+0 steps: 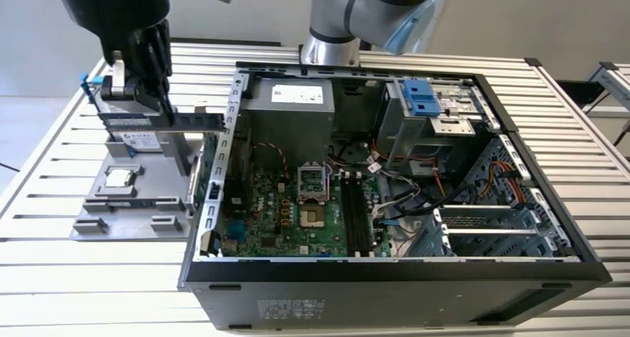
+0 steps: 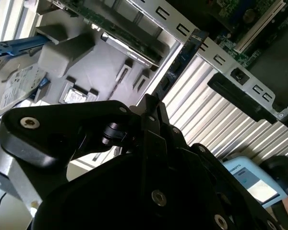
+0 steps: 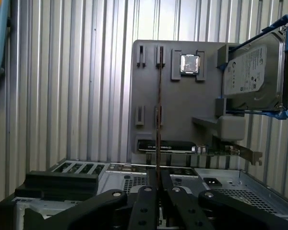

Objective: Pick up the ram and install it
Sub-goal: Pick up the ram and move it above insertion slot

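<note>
Gripper (image 3: 159,184) pinching ram (image 3: 158,120) edge-on, over grey tray (image 3: 182,110), beside open computer case (image 1: 394,271)

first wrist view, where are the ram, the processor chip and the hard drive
the ram (image 3: 158,91), first wrist view, on its thin edge
the processor chip (image 3: 189,64), first wrist view, middle of its silver top
the hard drive (image 3: 252,76), first wrist view, on its labelled face

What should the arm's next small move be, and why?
Probably carry the ram toward the open computer case: the gripper has its jaws shut on it, it hangs above the grey fixture tray, and the long dark memory slots on the motherboard look empty.
</note>
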